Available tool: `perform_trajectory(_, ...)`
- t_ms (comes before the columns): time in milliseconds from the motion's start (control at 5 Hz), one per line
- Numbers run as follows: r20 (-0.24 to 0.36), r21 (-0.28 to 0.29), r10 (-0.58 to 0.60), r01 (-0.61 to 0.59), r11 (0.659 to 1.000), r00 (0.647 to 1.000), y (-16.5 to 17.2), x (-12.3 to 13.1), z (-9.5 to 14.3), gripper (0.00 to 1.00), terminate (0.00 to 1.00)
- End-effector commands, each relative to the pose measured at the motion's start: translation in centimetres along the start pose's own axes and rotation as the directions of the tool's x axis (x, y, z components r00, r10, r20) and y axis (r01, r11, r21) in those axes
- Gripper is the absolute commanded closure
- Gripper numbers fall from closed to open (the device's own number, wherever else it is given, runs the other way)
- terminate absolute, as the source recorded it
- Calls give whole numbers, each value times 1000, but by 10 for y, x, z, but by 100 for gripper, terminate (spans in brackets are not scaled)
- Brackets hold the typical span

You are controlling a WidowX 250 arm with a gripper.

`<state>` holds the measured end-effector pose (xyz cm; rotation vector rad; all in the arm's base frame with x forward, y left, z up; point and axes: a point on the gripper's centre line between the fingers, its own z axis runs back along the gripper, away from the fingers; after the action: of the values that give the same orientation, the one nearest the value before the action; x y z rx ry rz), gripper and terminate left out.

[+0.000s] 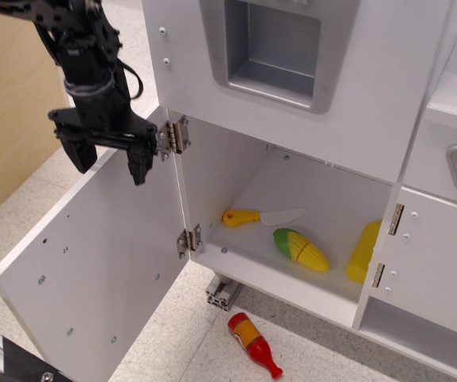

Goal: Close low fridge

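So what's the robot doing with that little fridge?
The black gripper hangs open at the top edge of the low fridge door, which is swung wide open. It holds nothing. Inside the fridge sit a toy knife, corn and a yellow bottle. A ketchup bottle lies on the floor.

White low fridge (109, 263) — black end effector (111, 159); yellow-green corn (301, 249); red-yellow bottle (254, 344); yellow-handled knife (260, 216).
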<state>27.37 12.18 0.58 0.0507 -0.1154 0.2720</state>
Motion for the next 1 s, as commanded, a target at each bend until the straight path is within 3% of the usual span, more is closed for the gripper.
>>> perform_trajectory(0, 101, 51, 35, -40, 998, 994, -37, 5, -8, 0, 0)
perform_trajectory(400, 82, 18, 121, -123, 992, 989, -70, 21, -2, 0, 0)
perform_trajectory(800, 64, -33, 168, -166, 986, 984, -90, 33, 21, 0, 0)
